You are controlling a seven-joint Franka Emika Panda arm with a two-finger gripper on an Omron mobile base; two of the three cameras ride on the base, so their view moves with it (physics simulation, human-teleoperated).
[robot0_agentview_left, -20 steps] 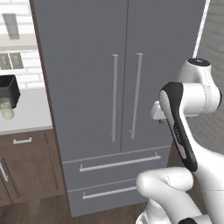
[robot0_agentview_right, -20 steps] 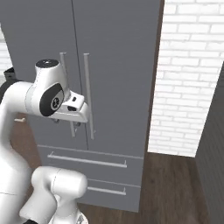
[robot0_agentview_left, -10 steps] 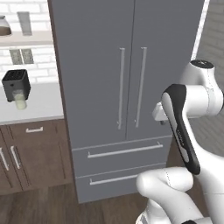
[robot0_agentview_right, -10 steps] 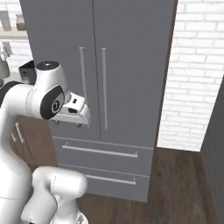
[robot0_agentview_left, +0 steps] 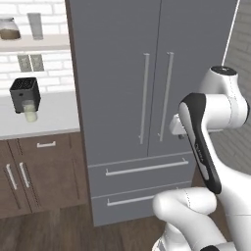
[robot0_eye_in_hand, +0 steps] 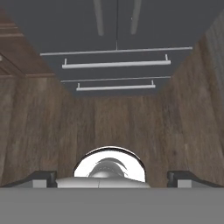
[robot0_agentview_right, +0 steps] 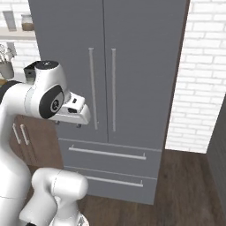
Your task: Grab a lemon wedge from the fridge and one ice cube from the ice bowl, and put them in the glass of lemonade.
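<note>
Left base view: fridge (robot0_agentview_left: 152, 98) fills the centre of the frame, both doors shut, two long silver handles (robot0_agentview_left: 156, 95) side by side at mid-frame, two drawers below them. White arm rises at lower right, its hand near the right door. At left edge, the glass of lemonade (robot0_agentview_left: 30, 111) stands on the table (robot0_agentview_left: 49, 115), just in front of a black toaster (robot0_agentview_left: 24, 93). A jar (robot0_agentview_left: 10, 28) sits on the shelf at upper left.

Right base view: fridge (robot0_agentview_right: 132, 66) centre, doors closed; arm at left, hand in front of the left door. Utensil cup (robot0_agentview_right: 6, 68) at left edge.

Hand view: claw (robot0_eye_in_hand: 112, 178) points down at the wood floor (robot0_eye_in_hand: 131, 127), tips wide apart at bottom corners, nothing between them. Fridge drawers (robot0_eye_in_hand: 116, 72) at top.
</note>
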